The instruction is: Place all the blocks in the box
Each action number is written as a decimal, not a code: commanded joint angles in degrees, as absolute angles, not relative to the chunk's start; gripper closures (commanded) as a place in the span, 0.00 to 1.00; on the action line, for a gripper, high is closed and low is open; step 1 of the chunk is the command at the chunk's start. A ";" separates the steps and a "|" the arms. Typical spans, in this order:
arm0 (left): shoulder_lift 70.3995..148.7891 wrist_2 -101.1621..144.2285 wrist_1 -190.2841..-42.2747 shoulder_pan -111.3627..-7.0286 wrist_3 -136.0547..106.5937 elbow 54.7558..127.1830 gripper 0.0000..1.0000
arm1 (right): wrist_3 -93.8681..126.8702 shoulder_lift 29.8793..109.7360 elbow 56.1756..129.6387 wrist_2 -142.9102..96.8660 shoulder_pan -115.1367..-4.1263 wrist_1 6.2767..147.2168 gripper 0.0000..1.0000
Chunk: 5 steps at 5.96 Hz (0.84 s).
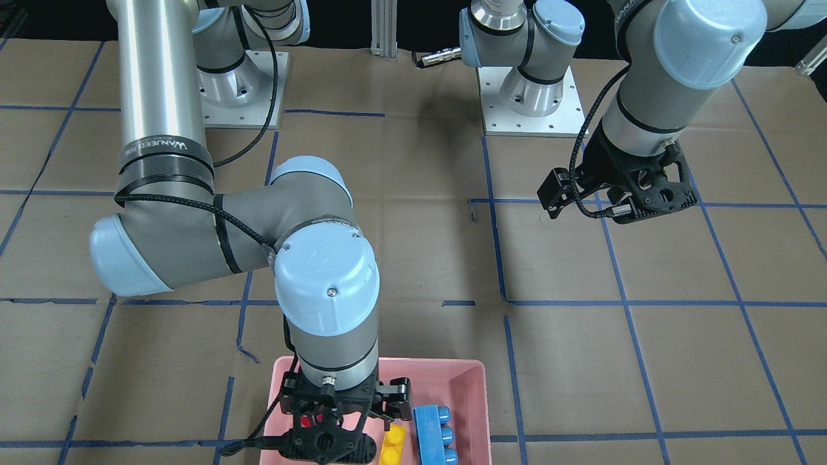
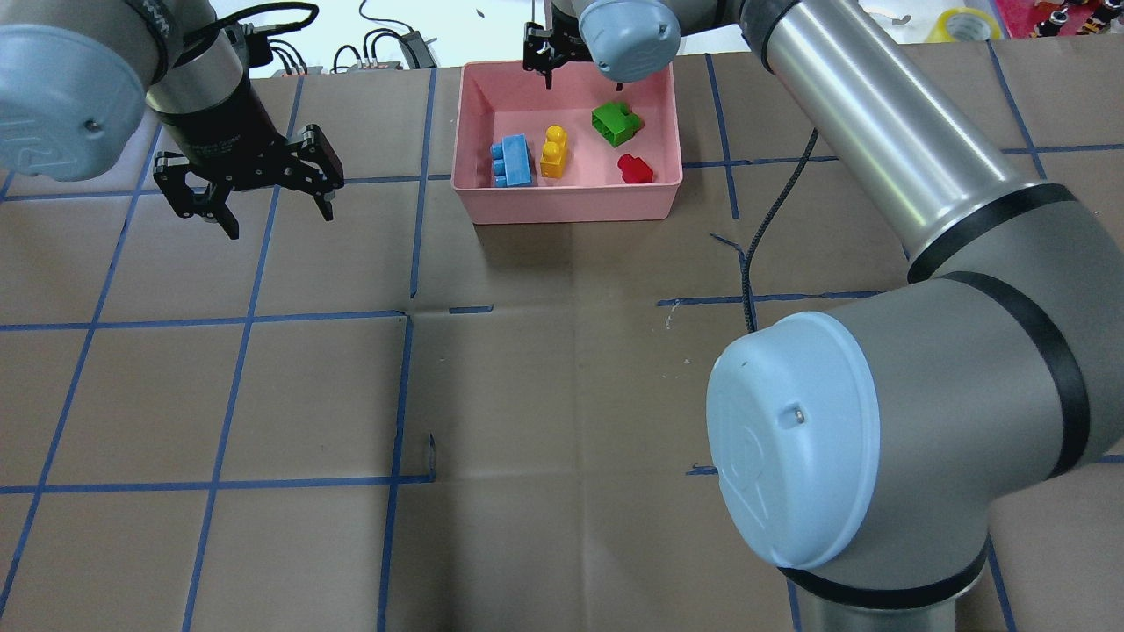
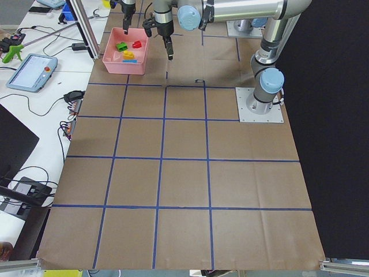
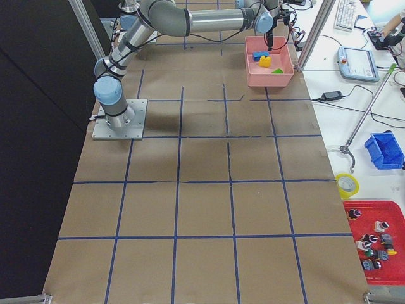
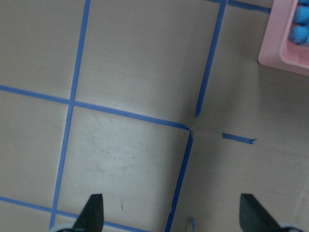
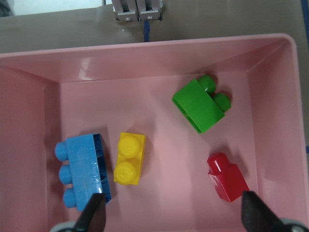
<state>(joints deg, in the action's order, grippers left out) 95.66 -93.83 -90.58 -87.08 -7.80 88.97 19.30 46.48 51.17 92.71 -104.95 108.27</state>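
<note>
Altogether four blocks (image 6: pixel 129 158) inside, one box (image 6: pixel 29 145)

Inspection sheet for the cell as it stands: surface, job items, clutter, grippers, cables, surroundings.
Surface: table covered in brown paper with a blue tape grid.
Job's things: pink box at the far edge. The blue block, yellow block, green block and red block are all inside it.
Clutter: nothing seen on the paper.
Grippers: left gripper open and empty, over bare paper beside the box. Right gripper open and empty, above the box.
Cables: black cable runs along the right arm. There are loose cables on the bench beyond the table.
Surroundings: teach pendant, yellow tape roll and red parts tray on the side benches.
</note>
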 commanded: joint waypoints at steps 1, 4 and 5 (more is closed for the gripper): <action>92.83 -92.74 -91.50 -87.54 2.08 88.86 0.00 | 15.58 55.31 58.57 92.03 -100.31 106.09 0.00; 88.77 -96.98 -93.86 -88.76 -5.77 88.77 0.00 | 9.43 76.84 85.34 92.28 -89.51 107.14 0.00; 88.68 -96.42 -93.26 -90.86 -1.88 88.94 0.00 | 5.14 81.95 91.17 92.46 -87.82 110.53 0.00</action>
